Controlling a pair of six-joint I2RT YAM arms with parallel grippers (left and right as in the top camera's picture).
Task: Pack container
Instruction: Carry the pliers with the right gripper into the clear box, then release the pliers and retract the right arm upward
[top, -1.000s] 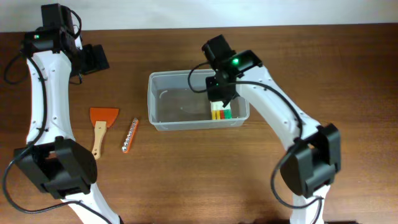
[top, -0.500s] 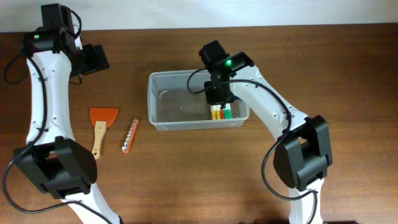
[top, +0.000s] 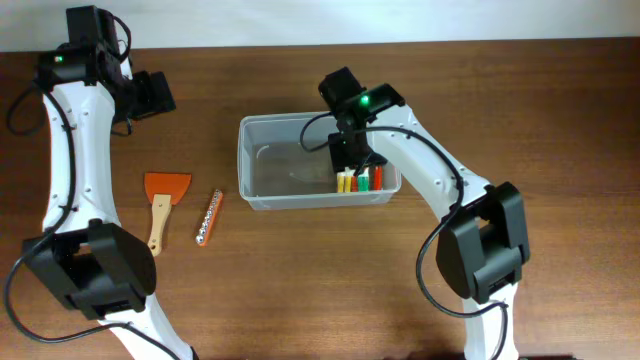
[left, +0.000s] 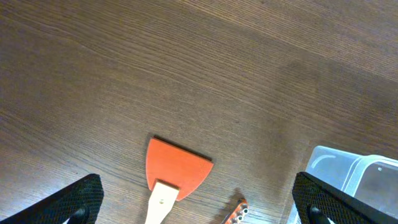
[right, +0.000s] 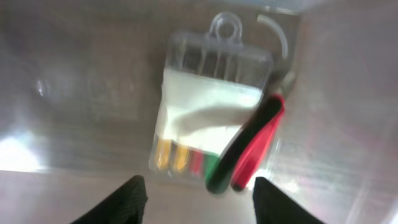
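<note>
**Desk:** Where's the container?

**Photographer:** On the bench, centre frame. The right fingers are half open and empty above a packet in its right end.

**Desk:** Risk?

**Photographer:** Clipping the wall and shoving the container. The blurred red and black tool may snag. At upper left, the left fingers are open and empty. The scraper lies outside.

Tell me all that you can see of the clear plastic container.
The container is a clear plastic tub, rectangular with rounded corners and a rim, without lid. It stands upright on the brown wooden table. Its left part is bare; at its right end lie a clear pack of coloured sticks and, partly over it, a red and black tool. The right gripper hangs over that end, open.
</note>
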